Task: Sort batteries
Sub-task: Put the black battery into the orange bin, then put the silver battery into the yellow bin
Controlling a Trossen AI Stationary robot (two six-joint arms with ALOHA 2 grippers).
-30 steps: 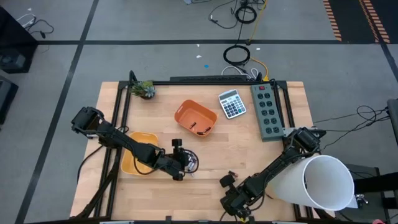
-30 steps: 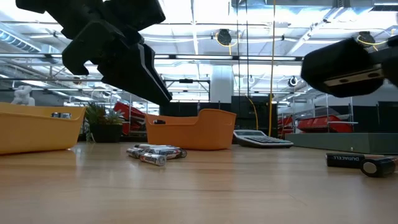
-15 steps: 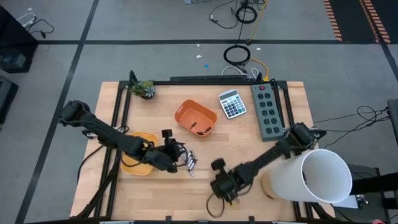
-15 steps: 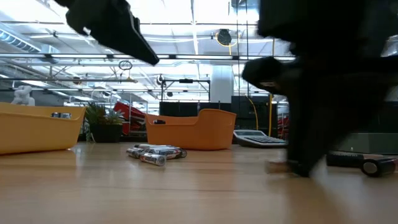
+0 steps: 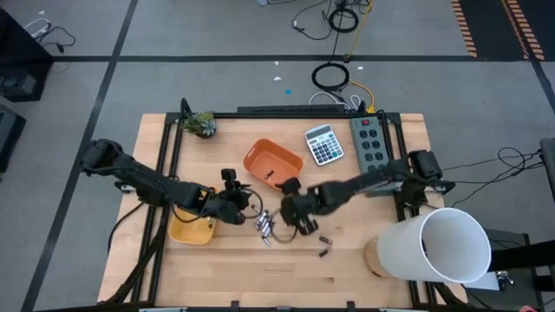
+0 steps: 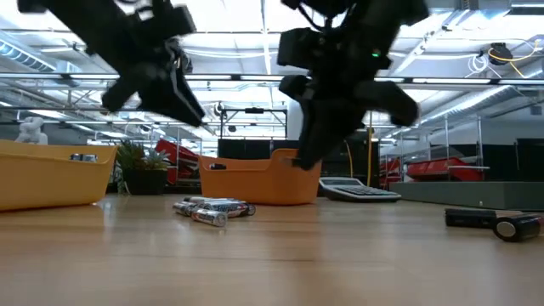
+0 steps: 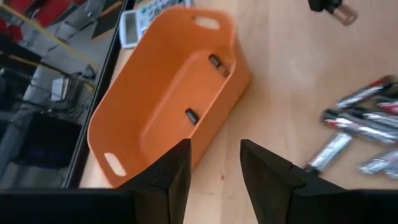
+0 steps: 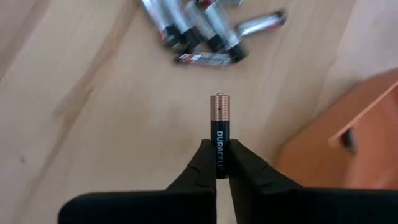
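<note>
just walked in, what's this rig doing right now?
It is sorting batteries. The right gripper is shut on a dark copper-ended battery, held above the table near the pile of silvery batteries and beside the orange bin, which already holds two dark batteries. The left gripper is open and empty, between the yellow bin and the pile. Two more dark batteries lie loose on the table.
</note>
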